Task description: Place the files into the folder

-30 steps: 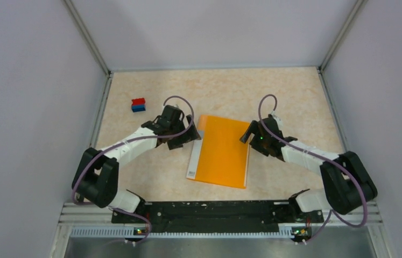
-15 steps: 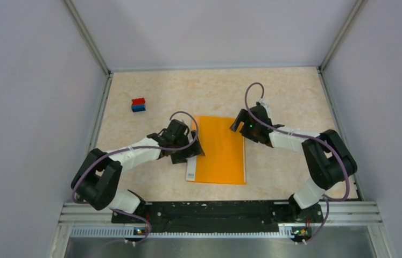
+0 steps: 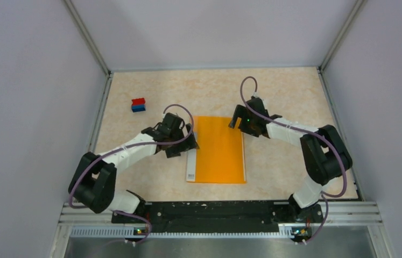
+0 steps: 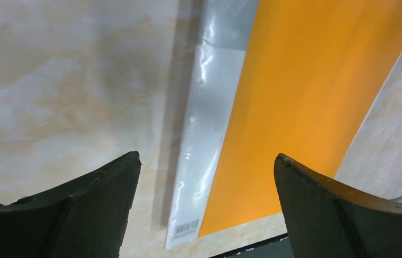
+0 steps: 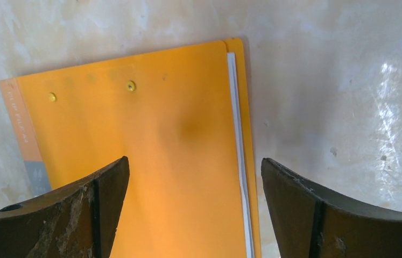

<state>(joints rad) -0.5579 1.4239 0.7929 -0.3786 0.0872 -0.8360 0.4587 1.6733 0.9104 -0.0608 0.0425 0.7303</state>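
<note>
The orange folder (image 3: 217, 150) lies shut and flat in the middle of the table, its white spine strip (image 3: 191, 165) on the left. A thin white edge of the files (image 5: 237, 140) shows between the covers along its right side; the rest of the sheets is hidden. My left gripper (image 3: 183, 142) is open and empty over the spine at the folder's upper left; the spine (image 4: 209, 123) and cover (image 4: 301, 97) show between its jaws. My right gripper (image 3: 236, 122) is open and empty above the folder's far right corner (image 5: 155, 134).
A small red-and-blue block (image 3: 138, 104) stands at the far left of the table. Grey walls close in the table on three sides. The black rail (image 3: 209, 212) with the arm bases runs along the near edge.
The folder went from skewed to square with the table. My left gripper swung down along its left edge, then back up. My right gripper moved up-left to the far right corner.
</note>
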